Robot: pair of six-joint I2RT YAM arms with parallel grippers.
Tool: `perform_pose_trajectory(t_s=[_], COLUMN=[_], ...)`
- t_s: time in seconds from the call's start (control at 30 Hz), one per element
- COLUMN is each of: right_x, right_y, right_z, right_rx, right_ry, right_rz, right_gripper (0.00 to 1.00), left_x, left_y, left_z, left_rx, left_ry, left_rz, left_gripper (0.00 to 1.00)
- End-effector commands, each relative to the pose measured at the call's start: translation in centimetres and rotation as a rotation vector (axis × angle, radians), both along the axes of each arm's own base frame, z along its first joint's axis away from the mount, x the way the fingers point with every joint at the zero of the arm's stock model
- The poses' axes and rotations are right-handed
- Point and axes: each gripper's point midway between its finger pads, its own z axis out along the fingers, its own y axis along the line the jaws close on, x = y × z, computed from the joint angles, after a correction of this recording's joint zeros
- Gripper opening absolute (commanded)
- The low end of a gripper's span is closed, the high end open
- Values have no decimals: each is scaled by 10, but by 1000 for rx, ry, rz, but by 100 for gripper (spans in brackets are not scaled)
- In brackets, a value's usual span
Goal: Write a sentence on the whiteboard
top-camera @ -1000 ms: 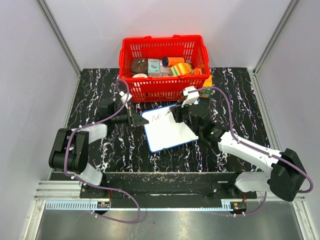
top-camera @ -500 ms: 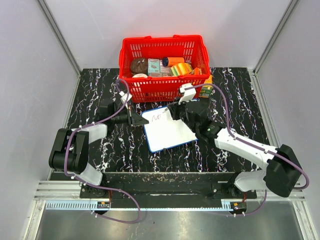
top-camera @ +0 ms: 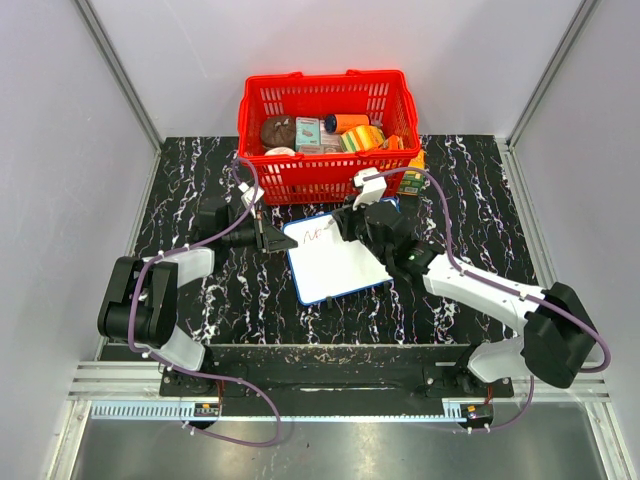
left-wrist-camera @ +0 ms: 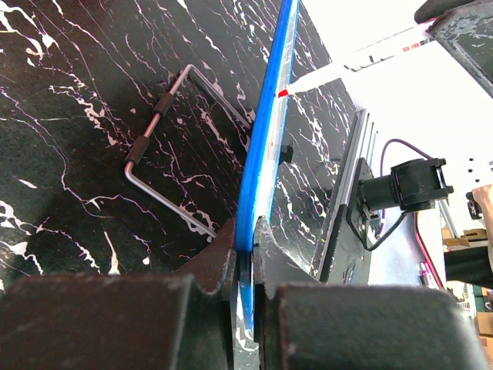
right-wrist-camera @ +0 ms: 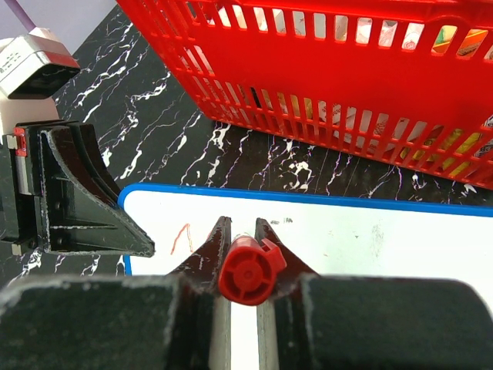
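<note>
The whiteboard point(top-camera: 335, 268), white with a thin blue rim, is held tilted over the black marbled table in front of the red basket. My left gripper point(top-camera: 282, 240) is shut on its left rim; the left wrist view shows the blue edge point(left-wrist-camera: 266, 131) pinched between the fingers point(left-wrist-camera: 245, 231). My right gripper point(top-camera: 347, 226) is shut on a marker with a red end cap point(right-wrist-camera: 248, 270). It hangs over the board's far left part point(right-wrist-camera: 370, 239). The marker's red tip point(left-wrist-camera: 283, 92) meets the board face. A short red scrawl, the start of the sentence point(top-camera: 318, 236), shows near the top left corner point(right-wrist-camera: 182, 237).
The red basket point(top-camera: 320, 80) with several small goods stands right behind the board. A small orange and green box point(top-camera: 412, 180) sits at its right front corner. A bent wire stand is attached to the back of the board. Grey walls enclose the sides.
My right gripper has shifted a little left and toward the basket with the marker over the board's top left. The left gripper and the board have not moved.
</note>
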Motion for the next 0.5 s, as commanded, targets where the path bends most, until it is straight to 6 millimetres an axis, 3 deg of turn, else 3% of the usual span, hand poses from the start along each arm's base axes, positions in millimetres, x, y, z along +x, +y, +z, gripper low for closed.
perform_pose_trajectory(t_s=[0.0,0.47], right_x=[4,-6], right_y=[-3,-8], right_z=[15,-6], right_rx=[31,7], right_ry=[-30,20], right_rz=[-15,-1], right_gripper=[0,0], left_x=[15,15], left_y=[6,6], left_z=[-18,-18], left_rx=[89,90], left_ry=[-87,-90], left_rz=[56,57], left_gripper=[0,0])
